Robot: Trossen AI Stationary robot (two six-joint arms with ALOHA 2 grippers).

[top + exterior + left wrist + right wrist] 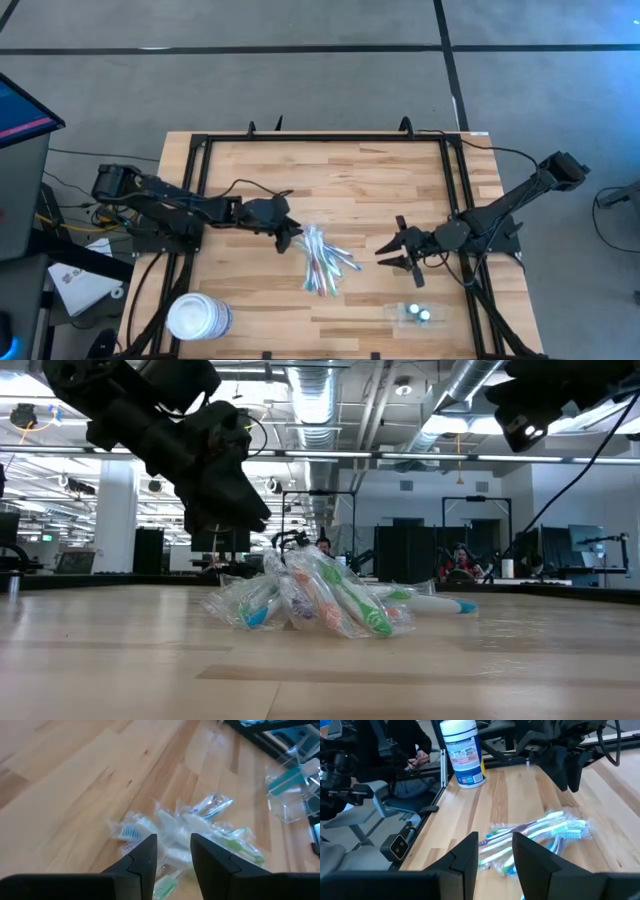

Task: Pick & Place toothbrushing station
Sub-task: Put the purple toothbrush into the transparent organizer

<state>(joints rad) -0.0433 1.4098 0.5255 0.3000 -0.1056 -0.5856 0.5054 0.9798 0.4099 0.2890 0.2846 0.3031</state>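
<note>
Toothbrush pile (322, 260) mid-table between both arms, bare wood behind it, white tub (198, 317) at front-left corner

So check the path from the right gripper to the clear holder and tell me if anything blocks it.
Nothing visible blocks it. The right gripper, jaws open, hovers above bare wood, and the toothbrushing station sits near the table's front edge, close by. The pile of wrapped toothbrushes lies off to the side, between the two grippers, not on that line.
</note>
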